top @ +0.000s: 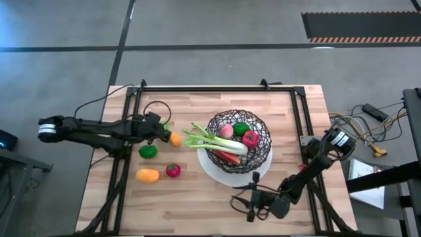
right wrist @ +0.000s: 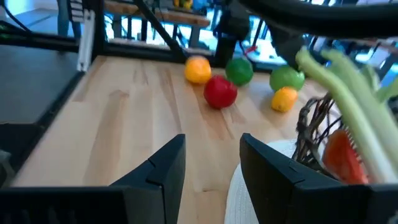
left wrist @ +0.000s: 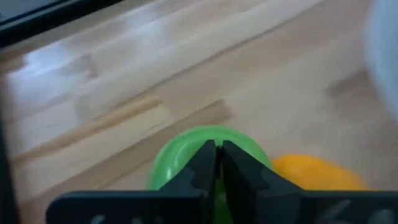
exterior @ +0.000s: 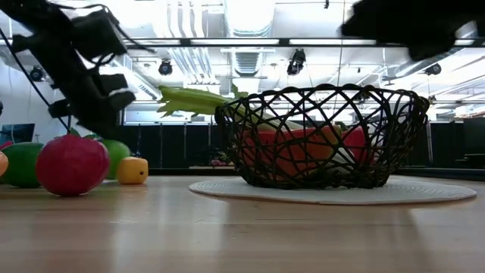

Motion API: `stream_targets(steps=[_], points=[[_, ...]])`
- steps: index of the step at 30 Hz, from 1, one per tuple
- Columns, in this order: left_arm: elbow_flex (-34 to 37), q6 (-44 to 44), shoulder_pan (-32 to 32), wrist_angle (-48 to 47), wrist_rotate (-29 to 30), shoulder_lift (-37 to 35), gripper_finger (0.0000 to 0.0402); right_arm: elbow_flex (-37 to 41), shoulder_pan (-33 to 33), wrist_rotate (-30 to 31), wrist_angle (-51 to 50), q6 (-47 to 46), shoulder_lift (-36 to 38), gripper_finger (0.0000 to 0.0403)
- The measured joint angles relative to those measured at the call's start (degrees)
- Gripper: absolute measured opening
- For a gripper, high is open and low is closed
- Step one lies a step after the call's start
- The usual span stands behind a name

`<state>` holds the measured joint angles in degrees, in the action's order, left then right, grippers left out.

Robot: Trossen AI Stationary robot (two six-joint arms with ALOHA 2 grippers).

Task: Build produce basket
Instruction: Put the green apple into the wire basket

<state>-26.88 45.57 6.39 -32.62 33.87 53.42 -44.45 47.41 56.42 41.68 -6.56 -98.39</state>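
Note:
The black wire basket point(top: 262, 135) sits on a white plate point(top: 209, 172) and holds a peach, a green piece, a red piece and a watermelon slice. The celery stalk point(top: 210, 139) lies across its left rim. On the wood to the left lie a small orange piece point(top: 175, 139), a dark green fruit point(top: 148, 151), a yellow-orange fruit point(top: 148, 175) and a red strawberry point(top: 173, 170). My left gripper point(left wrist: 216, 155) is shut, just over a light-green round fruit point(left wrist: 177, 155) beside the orange piece point(left wrist: 317, 174). My right gripper point(right wrist: 211, 158) is open, near the table's front edge below the plate. My left gripper points its shut fingertips point(left wrist: 205, 163) down at the top of the light-green round fruit point(left wrist: 168, 163), which rests on the table. The fingers hide the spot, so I cannot tell whether they touch it.
The low view shows the red strawberry point(exterior: 72, 164) nearest the camera, with green fruits point(exterior: 115, 155) and the orange piece point(exterior: 132, 170) behind it. Black frame rails point(top: 217, 89) run along the table's far and side edges. Bare wood lies in front of the plate point(exterior: 333, 191).

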Motion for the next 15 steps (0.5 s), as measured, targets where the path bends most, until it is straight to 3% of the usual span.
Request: stream_targets(steps=[5,9,15], points=[[-5.5,-4.5,-3.9,0.0,0.1,-1.7,0.0002,0.0,6.8,13.8,-2.0,2.4,2.6,0.0139],[-12.1,-8.5,-6.7,-0.2,5.1,-1.7,0.0002,0.0,12.3,24.7,-2.4,3.6,3.5,0.0139],[-21.0,-16.7,-7.6,6.1,8.6,1.4,0.0001,0.0,16.7,28.2,-2.6,2.8,3.5,0.0139]])
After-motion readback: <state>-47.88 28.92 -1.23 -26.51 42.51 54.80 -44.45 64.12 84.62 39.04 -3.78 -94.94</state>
